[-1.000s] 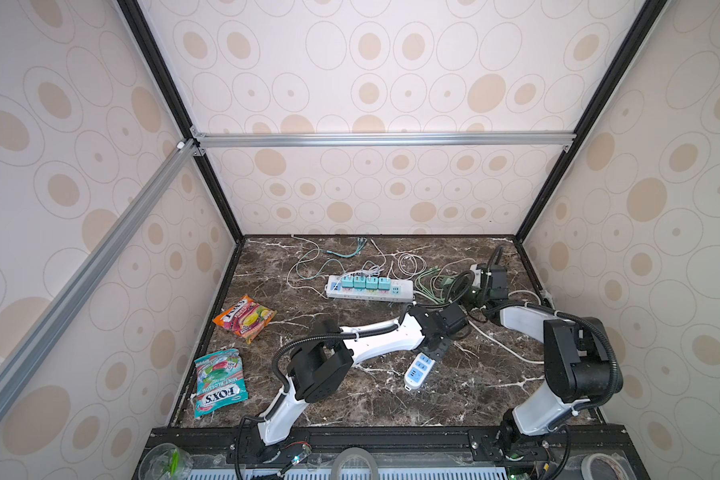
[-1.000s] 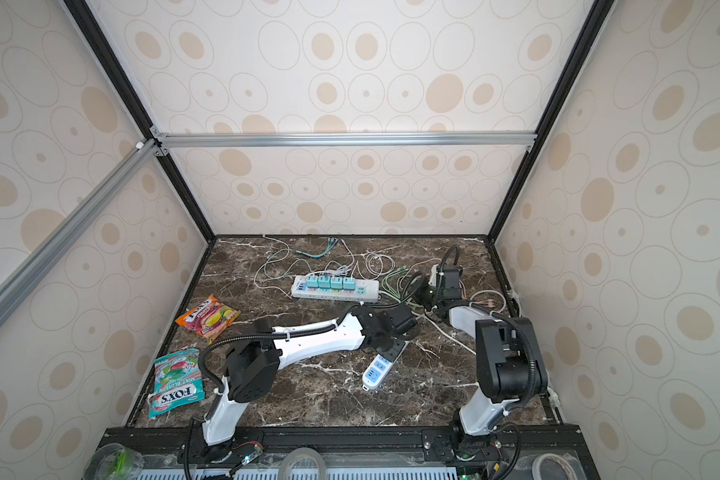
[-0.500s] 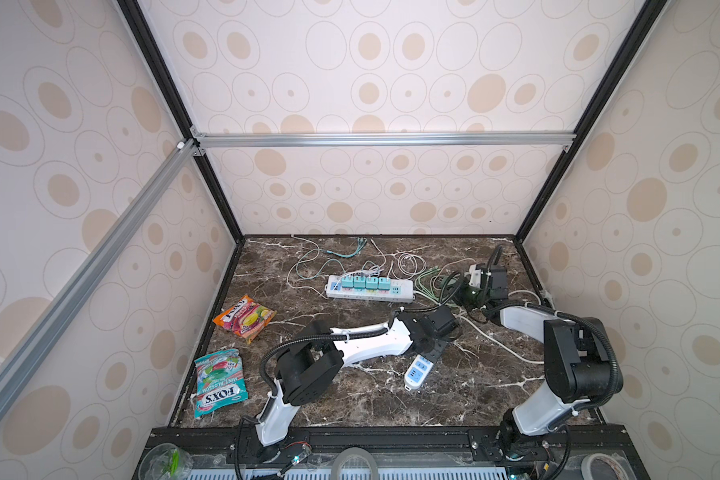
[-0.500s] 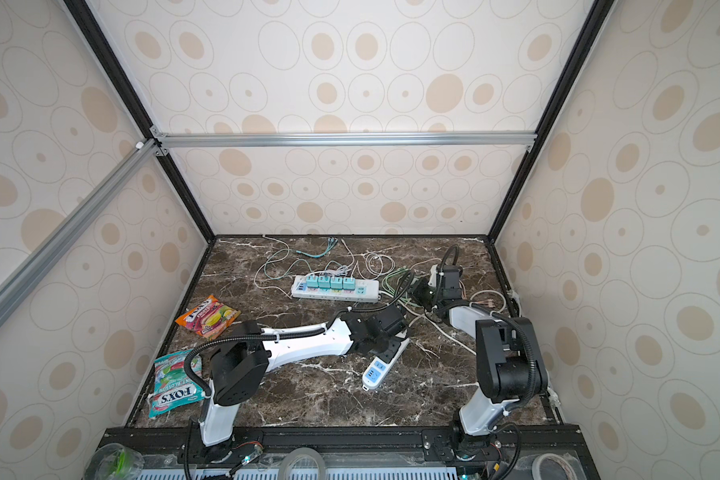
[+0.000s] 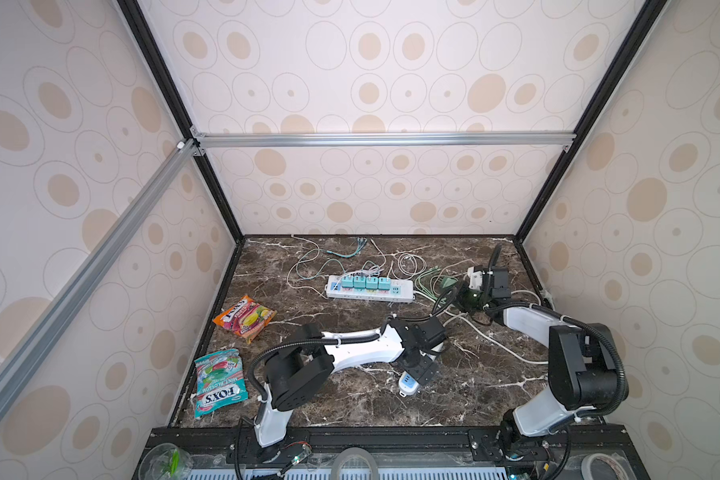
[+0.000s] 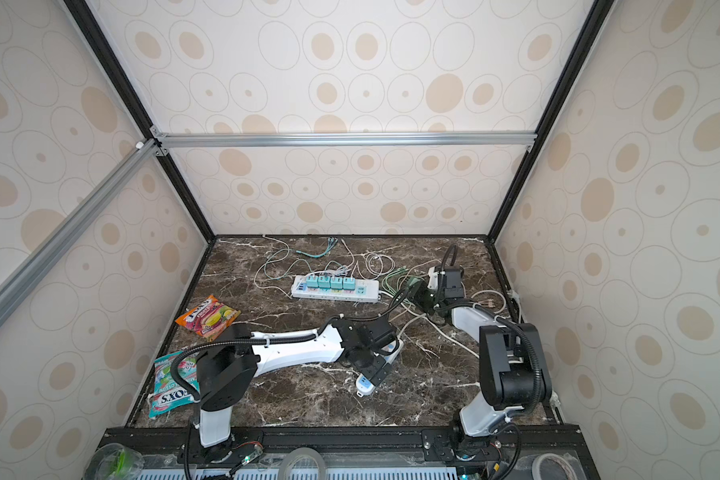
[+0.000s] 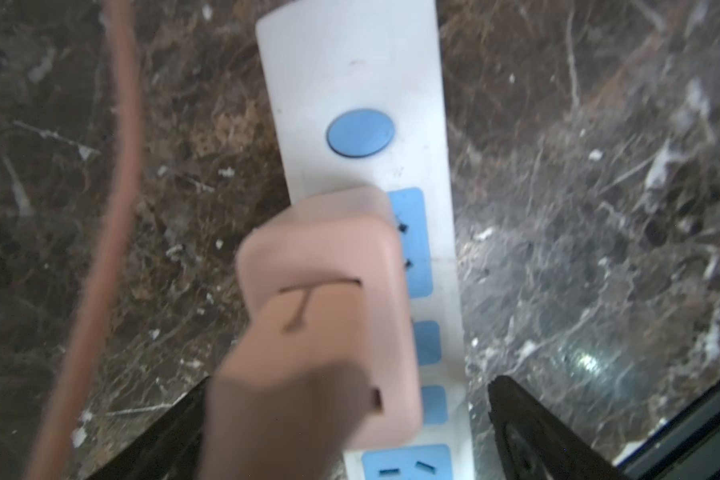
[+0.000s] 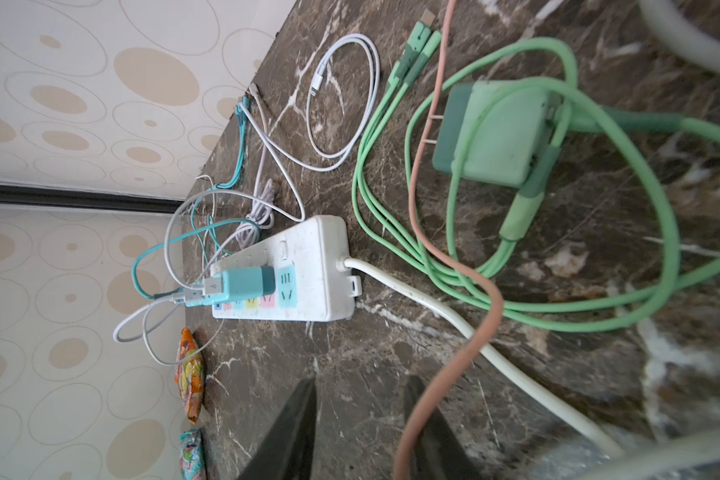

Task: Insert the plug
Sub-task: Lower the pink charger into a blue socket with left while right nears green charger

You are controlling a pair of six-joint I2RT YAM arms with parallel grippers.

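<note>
A pink plug [image 7: 321, 266] stands on a small white power strip [image 7: 350, 83] with blue sockets and a round blue button, and appears seated in a socket. My left gripper [image 7: 348, 382] is open, one black finger on each side of the plug and apart from it. In both top views it hovers over that strip [image 5: 408, 381] [image 6: 366, 384] at mid-table. The plug's pink cable [image 8: 425, 232] runs across the marble and crosses in front of one finger of my right gripper [image 8: 360, 382], which is open with nothing between its jaws.
A long white power strip [image 5: 370, 289] with several teal chargers lies at the back, among loose white and teal cables. A green charger [image 8: 495, 133] with coiled green cables lies by my right gripper. Two snack packets [image 5: 245, 318] [image 5: 219, 382] lie at the left.
My left gripper has opened and let go of the pink plug, and has drawn back toward the front. My right gripper has opened partway.
</note>
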